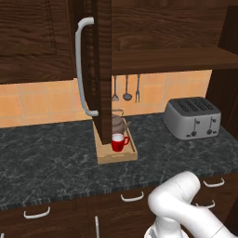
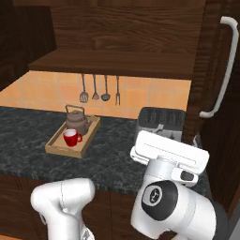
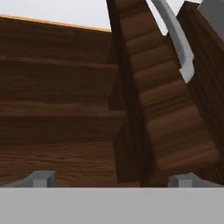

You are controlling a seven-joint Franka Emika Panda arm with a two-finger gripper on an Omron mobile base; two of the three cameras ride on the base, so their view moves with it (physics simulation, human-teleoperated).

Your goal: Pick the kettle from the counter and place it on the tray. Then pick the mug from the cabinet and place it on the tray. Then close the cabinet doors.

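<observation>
The tan wooden tray (image 1: 116,157) (image 2: 54,146) lies on the dark marbled counter (image 1: 46,153) (image 2: 23,131). On it stand the brownish-grey kettle (image 1: 118,123) (image 2: 76,122) and, in front of it, the red mug (image 1: 119,142) (image 2: 71,138). Both cabinet doors are swung open: the left door (image 1: 103,60) is seen edge-on with its silver handle (image 1: 81,69), and the right door (image 2: 208,70) carries its handle (image 2: 224,65). The cabinet shelf (image 1: 172,58) (image 2: 117,61) is bare. In the hand view my gripper (image 3: 114,179) is open, with nothing between its fingertips, facing a door edge (image 3: 153,96) and its handle (image 3: 177,39).
A silver toaster (image 1: 193,118) (image 2: 159,119) stands on the counter right of the tray. Kitchen utensils (image 1: 126,88) (image 2: 99,89) hang on the tiled wall. Drawers with short silver handles (image 1: 132,197) run below the counter. The arm's elbow (image 1: 179,195) rises in front.
</observation>
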